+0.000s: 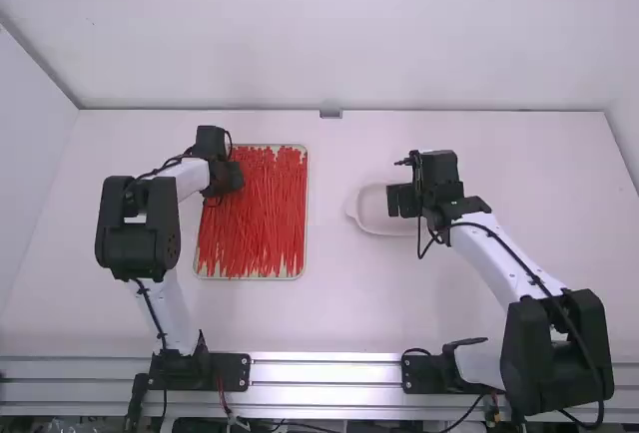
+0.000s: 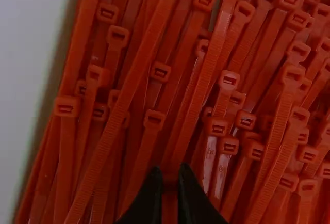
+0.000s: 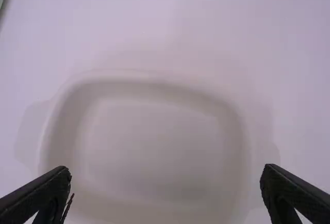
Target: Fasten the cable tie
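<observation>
A heap of red cable ties [image 1: 258, 216] lies on a flat tray [image 1: 303, 258] left of the table's middle. My left gripper [image 1: 226, 176] is down in the heap at its far left corner. In the left wrist view its fingers [image 2: 150, 198] stand almost together, pinching one red tie [image 2: 170, 203] among the many tie heads [image 2: 216, 87]. My right gripper [image 1: 417, 197] hovers above a white dish [image 1: 371, 212] right of the middle. It is open wide, both fingers [image 3: 44, 193] spread over the empty dish [image 3: 154, 141].
White table [image 1: 479, 144] all round, with bare room at the far side and in front of the tray. A small grey fitting [image 1: 330, 111] sits at the far edge. A metal rail [image 1: 319, 368] runs along the near edge.
</observation>
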